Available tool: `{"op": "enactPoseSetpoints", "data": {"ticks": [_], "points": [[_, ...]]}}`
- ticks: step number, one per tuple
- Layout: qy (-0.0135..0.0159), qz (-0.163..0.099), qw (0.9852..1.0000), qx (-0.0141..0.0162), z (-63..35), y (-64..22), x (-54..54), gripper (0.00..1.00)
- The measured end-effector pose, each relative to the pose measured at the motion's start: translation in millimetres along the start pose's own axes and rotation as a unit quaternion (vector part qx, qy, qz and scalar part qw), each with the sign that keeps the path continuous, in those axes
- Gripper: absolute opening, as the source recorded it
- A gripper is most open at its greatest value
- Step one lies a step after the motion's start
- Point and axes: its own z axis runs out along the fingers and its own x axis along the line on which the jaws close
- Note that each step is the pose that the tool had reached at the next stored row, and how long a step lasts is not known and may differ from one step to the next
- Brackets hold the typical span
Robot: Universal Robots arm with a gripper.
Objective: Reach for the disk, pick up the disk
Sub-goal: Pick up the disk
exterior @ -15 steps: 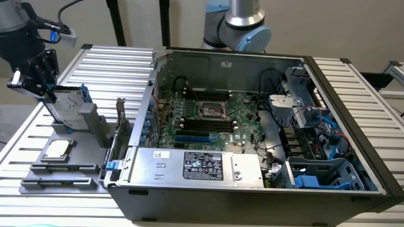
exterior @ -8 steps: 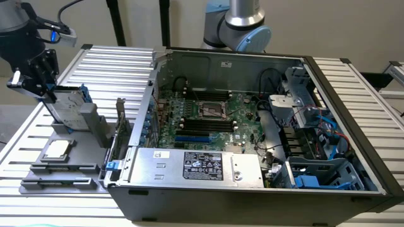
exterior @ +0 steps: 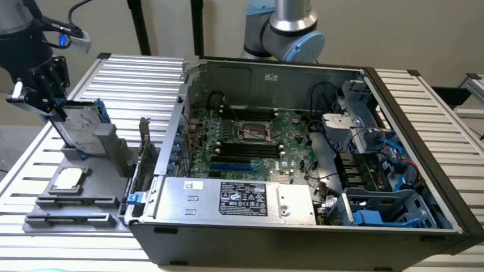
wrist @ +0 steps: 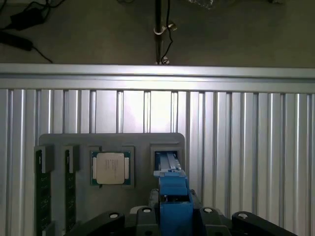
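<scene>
Exterior view, left: the disk is clamped upright by the gripper; its lower edge is hidden by the holder.

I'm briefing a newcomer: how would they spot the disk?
Beside the open computer case, toward the exterior view's left, a grey holder tray sits on the slatted table. The disk stands on edge there: a silver-grey slab with blue rails, unlike the square chip lying flat.
</scene>
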Motion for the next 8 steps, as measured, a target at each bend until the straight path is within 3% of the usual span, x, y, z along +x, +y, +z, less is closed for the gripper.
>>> {"op": "enactPoseSetpoints", "data": {"ticks": [8], "points": [[0.0,0.0,1.0,0.0001,-27.6,-3.2,-0.3,0.33]]}}
